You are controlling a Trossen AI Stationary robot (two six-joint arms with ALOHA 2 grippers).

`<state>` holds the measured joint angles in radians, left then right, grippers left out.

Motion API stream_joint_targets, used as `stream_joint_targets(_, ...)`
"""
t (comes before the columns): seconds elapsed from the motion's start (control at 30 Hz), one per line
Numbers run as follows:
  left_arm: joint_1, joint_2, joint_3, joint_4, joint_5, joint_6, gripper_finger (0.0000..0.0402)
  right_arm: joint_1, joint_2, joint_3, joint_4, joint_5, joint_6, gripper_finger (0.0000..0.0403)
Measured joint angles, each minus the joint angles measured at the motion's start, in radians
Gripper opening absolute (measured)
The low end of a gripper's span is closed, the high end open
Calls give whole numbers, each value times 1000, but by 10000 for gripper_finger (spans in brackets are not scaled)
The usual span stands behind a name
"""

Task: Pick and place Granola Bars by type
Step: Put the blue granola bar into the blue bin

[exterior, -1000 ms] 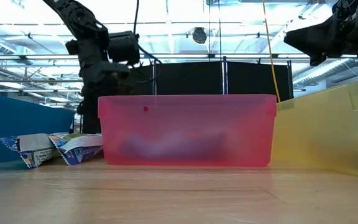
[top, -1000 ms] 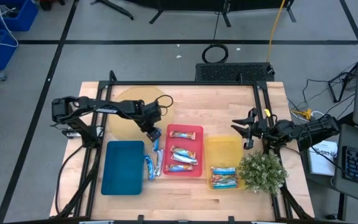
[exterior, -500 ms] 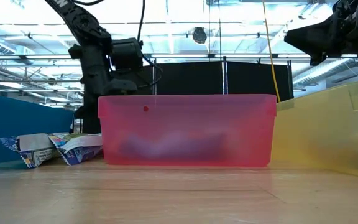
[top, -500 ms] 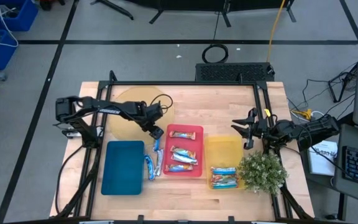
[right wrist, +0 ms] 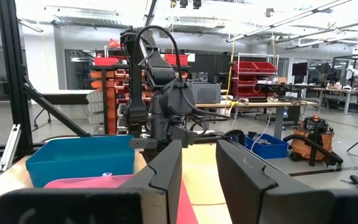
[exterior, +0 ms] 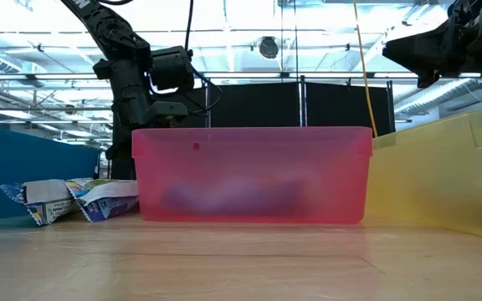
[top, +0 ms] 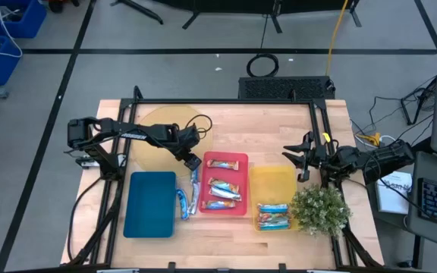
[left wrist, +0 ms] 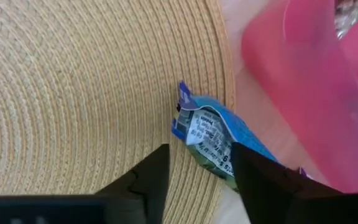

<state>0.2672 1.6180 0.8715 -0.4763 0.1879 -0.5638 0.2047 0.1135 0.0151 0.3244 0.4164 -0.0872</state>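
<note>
Looking straight down, the left gripper [top: 190, 159] hovers at the edge of the round woven mat [top: 154, 133], just above the loose blue granola bars [top: 187, 199] lying between the blue tray [top: 150, 203] and the red tray [top: 225, 183]. Four orange-and-silver bars [top: 224, 189] lie inside the red tray, more wrapped bars [top: 274, 215] sit at the near end of the yellow tray [top: 273, 182], and the right gripper [top: 300, 161] waits beside that tray, near the small plant [top: 321, 208]. Compared with a second ago, the left arm has edged slightly toward the red tray and one blue bar now lies a little nearer that tray's corner. From table height, the left arm [exterior: 145, 79] stands behind the red tray's wall [exterior: 251, 174], with crumpled blue wrappers [exterior: 74, 201] on the wood beside it. Past the left wrist's dark fingers [left wrist: 151, 174], which are parted and hold nothing, a blue bar [left wrist: 210, 138] lies half on the mat, its far end near the red tray [left wrist: 303, 106]. The right wrist camera shows its fingers [right wrist: 166, 165] spread and empty. My reading: the left arm is lining up on this blue bar, so sorting remains unfinished.
</note>
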Motion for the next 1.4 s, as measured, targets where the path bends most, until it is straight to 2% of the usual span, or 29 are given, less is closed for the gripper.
stream_joint_targets(0.1,0,0,0,0,14,17,119,0,0,0,0,0,0,91)
stream_joint_targets(0.2,1,0,0,0,22,47,41,0,0,0,0,0,0,91)
stream_joint_targets(0.27,4,0,0,-2,21,62,13,0,0,0,0,0,0,91)
stream_joint_targets(0.47,6,-1,0,-11,-33,98,4,0,0,0,0,0,0,91)
stream_joint_targets(0.7,3,-77,0,-52,-54,141,2,0,0,0,0,0,0,91)
stream_joint_targets(0.9,-2,-249,0,-197,-64,143,2,0,0,0,-1,0,0,91)
stream_joint_targets(1.03,-18,-407,0,-220,-84,123,1,0,0,0,-1,0,0,91)
stream_joint_targets(1.2,-72,-575,0,-249,-80,69,1,0,0,0,0,0,0,91)
stream_joint_targets(1.4,-161,-700,0,-353,-30,-48,1,0,0,0,0,0,0,91)
